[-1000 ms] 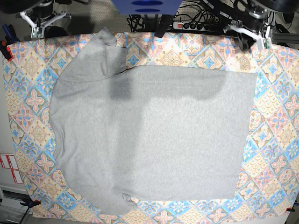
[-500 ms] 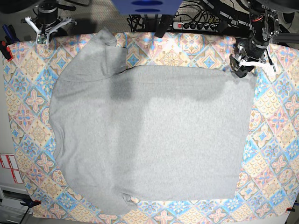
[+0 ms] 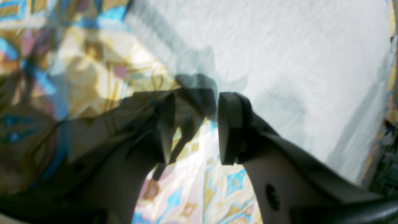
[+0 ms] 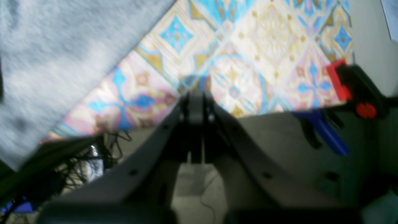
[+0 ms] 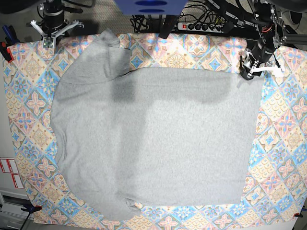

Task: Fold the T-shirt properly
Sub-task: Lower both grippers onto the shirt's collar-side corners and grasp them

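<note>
A: Where's the T-shirt (image 5: 153, 139)?

B: Flat on the patterned tablecloth (image 5: 283, 143) over the table, plain grey side up, no lettering showing. In the base view the collar end is at the left and the straight hem runs down the right. One sleeve points to the top edge, the other to the bottom edge.

A: Left end effector (image 3: 194, 127)?

B: Low over the top-right corner of the shirt in the base view (image 5: 249, 67). Jaws stand apart with a clear gap. The wrist view is blurred, but the cloth pattern shows through the gap and the grey hem edge lies just beyond the fingertips. Nothing between them. Can't tell if a tip touches the fabric.

A: Right end effector (image 4: 196, 102)?

B: Fingers pressed together, nothing in them. It's up at the top-left corner of the table in the base view (image 5: 50, 36), well apart from the shirt body. Wrist view shows a sleeve edge off to its left and a red-and-black clamp (image 4: 351, 84) at the tablecloth's edge.
</note>
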